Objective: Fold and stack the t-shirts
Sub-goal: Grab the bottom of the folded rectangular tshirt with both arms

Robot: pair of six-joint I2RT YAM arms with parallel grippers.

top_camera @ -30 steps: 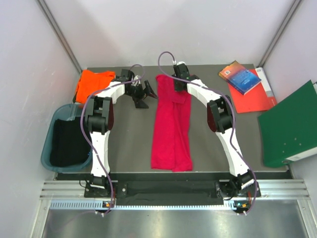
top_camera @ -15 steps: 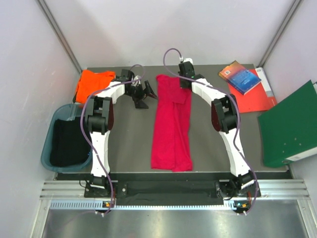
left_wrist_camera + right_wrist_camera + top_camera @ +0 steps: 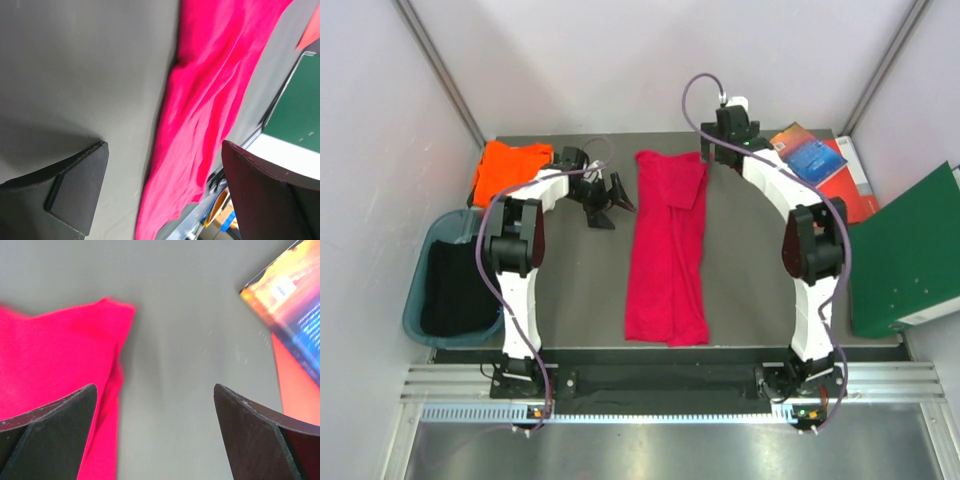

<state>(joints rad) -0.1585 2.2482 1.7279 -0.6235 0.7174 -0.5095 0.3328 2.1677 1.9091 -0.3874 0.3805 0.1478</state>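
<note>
No words or numbers can be read anywhere. The blue book (image 3: 292, 300) lies to the right of the right claw (image 3: 155, 389). Its cover has a pale patch and thin rows of light print, all too blurry to make out. The green binder (image 3: 905, 250) lies well off to the right of that claw, nearer the arm bases. It has a white label (image 3: 932, 316) on its near end, but the label is too small to read.
</note>
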